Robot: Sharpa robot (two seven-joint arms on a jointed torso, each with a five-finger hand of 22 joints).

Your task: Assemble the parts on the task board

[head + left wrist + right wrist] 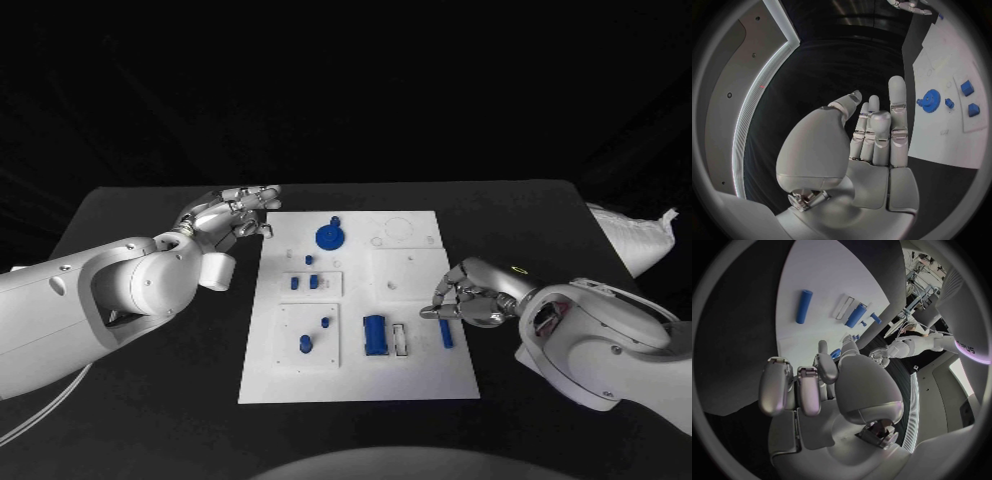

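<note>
The white task board (361, 372) lies in the middle of the table. On it are a blue gear (332, 237), several small blue pegs (304, 282), a thick blue cylinder (375, 333) and a blue rod (446, 333). My left hand (231, 215) hovers at the board's far left corner with its fingers slightly curled and close together, holding nothing. In its wrist view that hand (873, 145) points past the board (942, 140) and the gear (931, 99). My right hand (469, 295) sits over the board's right edge, just beyond the rod, fingers curled in with nothing seen in them. The rod (803, 306) lies ahead of those fingers (798, 385).
A clear rectangular frame (402, 348) lies on the board between the cylinder and the rod. Black table (534, 215) surrounds the board. A white cloth-like object (635, 235) rests at the table's far right edge.
</note>
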